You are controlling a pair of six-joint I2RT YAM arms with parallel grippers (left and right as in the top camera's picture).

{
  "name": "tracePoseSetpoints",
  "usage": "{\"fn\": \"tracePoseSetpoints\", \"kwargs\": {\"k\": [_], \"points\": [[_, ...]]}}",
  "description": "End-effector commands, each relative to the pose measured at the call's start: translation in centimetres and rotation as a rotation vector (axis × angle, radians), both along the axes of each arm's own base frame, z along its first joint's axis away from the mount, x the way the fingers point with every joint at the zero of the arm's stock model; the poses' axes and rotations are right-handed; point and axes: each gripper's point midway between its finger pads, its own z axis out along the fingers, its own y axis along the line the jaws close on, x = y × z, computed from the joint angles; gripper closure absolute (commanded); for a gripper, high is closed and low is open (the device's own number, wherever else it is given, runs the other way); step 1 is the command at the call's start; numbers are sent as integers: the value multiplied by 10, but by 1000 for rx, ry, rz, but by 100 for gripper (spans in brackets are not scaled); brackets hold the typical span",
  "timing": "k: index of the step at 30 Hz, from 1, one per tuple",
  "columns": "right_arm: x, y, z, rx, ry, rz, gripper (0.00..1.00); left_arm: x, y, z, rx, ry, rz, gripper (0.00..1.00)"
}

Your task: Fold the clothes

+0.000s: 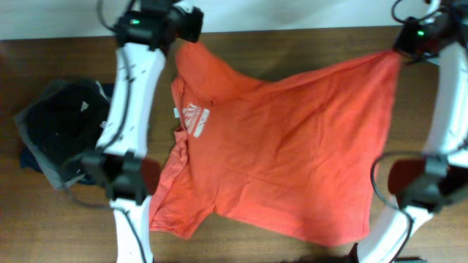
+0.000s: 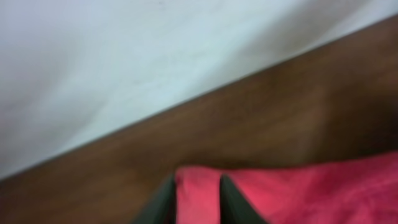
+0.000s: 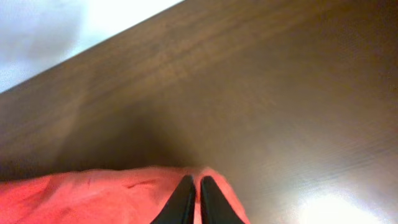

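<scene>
Dark wood table (image 1: 292,44), white wall (image 1: 58,14) along the far edge. Counts: one red-orange shirt (image 1: 292,146), one stack of dark folded clothes (image 1: 58,131), two arms, two grippers.

Shirt lay spread and wrinkled across the middle of the table, neck end to the left, between the two arms. One white print (image 1: 196,119) and one small white neck tag (image 1: 176,112) showed near the collar. Dark stack sat at the left, apart from the shirt, on the outer side of the left arm (image 1: 135,80); pieces in it could not be counted.

Both arms reached from the near edge to the far edge, elbows low near the front. Left arm ran along the shirt's left side and crossed over its near sleeve. Right arm (image 1: 453,95) ran down the right edge of the table.

Left gripper (image 2: 198,182) was raised high by the wall, fingers (image 2: 163,202) parted with a clear gap, a shirt corner lying in that gap. Right gripper (image 3: 194,180) sat at the far right, fingers (image 3: 182,199) nearly together, pinching a shirt corner that was drawn out into a point toward it.
</scene>
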Motion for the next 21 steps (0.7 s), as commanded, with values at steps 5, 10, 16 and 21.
{"fn": "tracePoseSetpoints", "kwargs": {"k": [5,10,16,21], "points": [[17,-17,-51,-9,85,103,59,28,13,-57,39,51,44,50],[-22,-36,-35,22,132,42,53,-5,40,-17,50,84,78,43],[-64,-31,-9,109,146,24,46,-56,54,45,46,67,87,32],[-87,-27,-41,217,279,3,53,-104,62,69,55,115,86,29]]}}
